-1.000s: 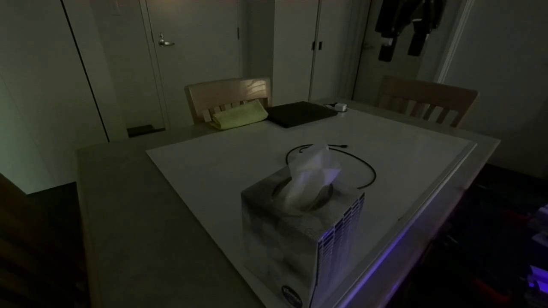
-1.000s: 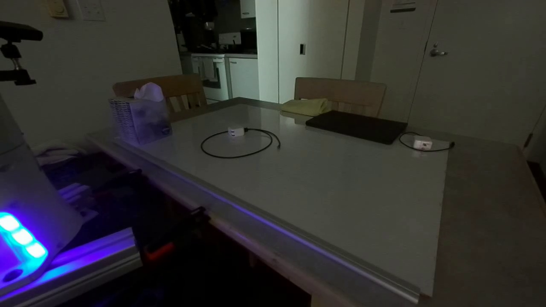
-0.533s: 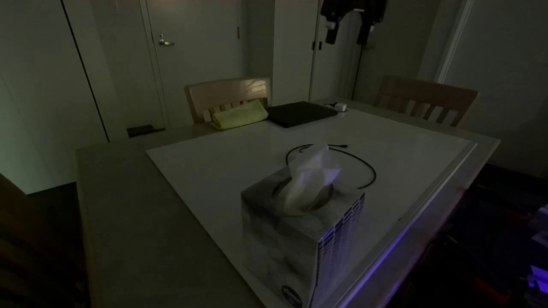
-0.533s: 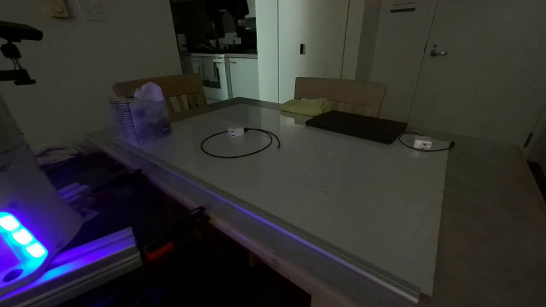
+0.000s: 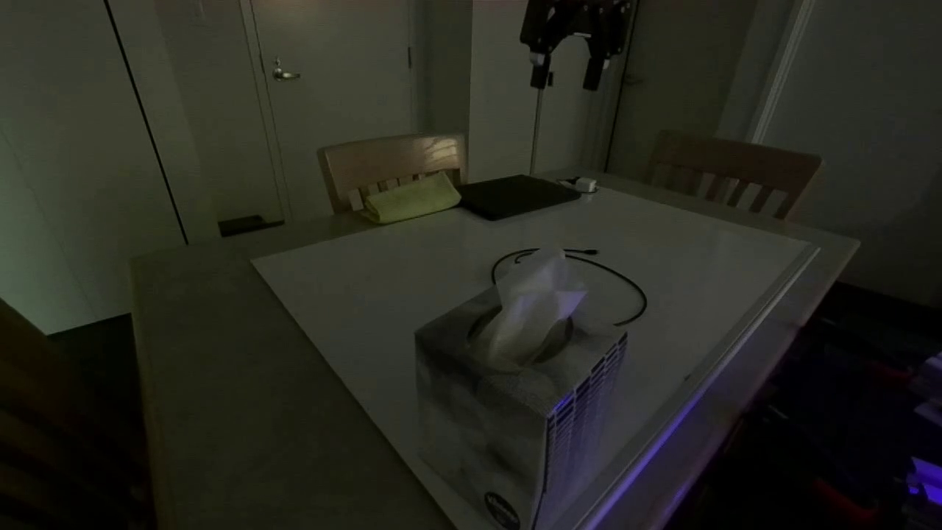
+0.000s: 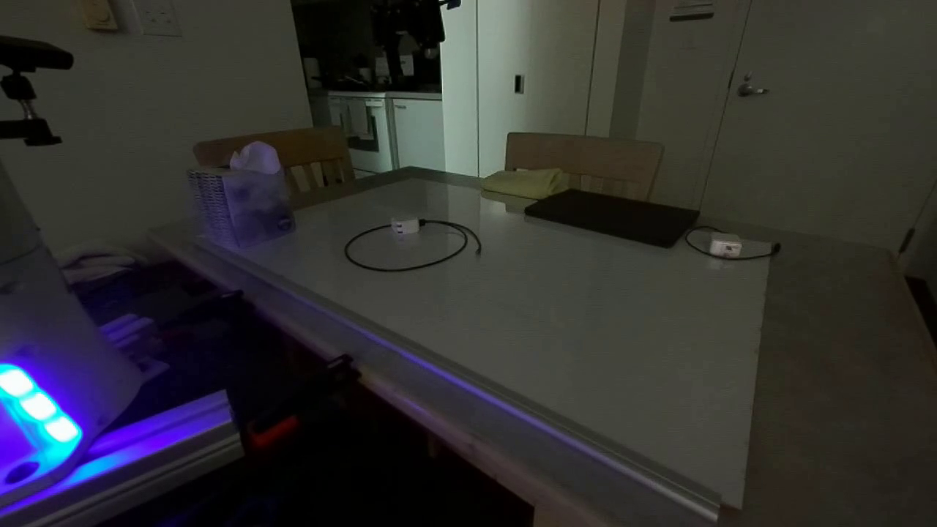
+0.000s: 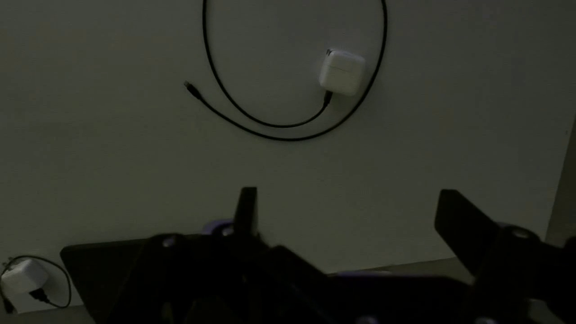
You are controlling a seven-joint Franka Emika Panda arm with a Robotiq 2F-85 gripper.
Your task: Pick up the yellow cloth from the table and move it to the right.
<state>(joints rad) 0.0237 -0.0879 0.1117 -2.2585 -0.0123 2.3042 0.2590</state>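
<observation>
The yellow cloth [image 5: 413, 199] lies folded and flat at the far edge of the table [image 5: 353, 272], beside the dark pad. It also shows in an exterior view [image 6: 523, 184] in front of a chair. In the wrist view the cloth does not show. My gripper [image 5: 567, 81] hangs high above the table in an exterior view, fingers pointing down and apart, with nothing between them. It is a dark shape against the kitchen in an exterior view [image 6: 399, 66]. In the wrist view the gripper [image 7: 348, 191] is wide open over the bare whitish top [image 7: 135, 157].
A tissue box [image 5: 478, 412] stands at one table corner. The dark flat pad [image 6: 611, 216] lies right next to the cloth. A white charger [image 7: 343, 72] with a looped black cable [image 6: 413, 269] lies mid-table; another charger [image 6: 725, 245] lies past the pad. Wooden chairs [image 6: 585, 150] surround the table.
My gripper has moved left in an exterior view, first up a little and then down. In an exterior view it has come to the right. The cloth has not moved.
</observation>
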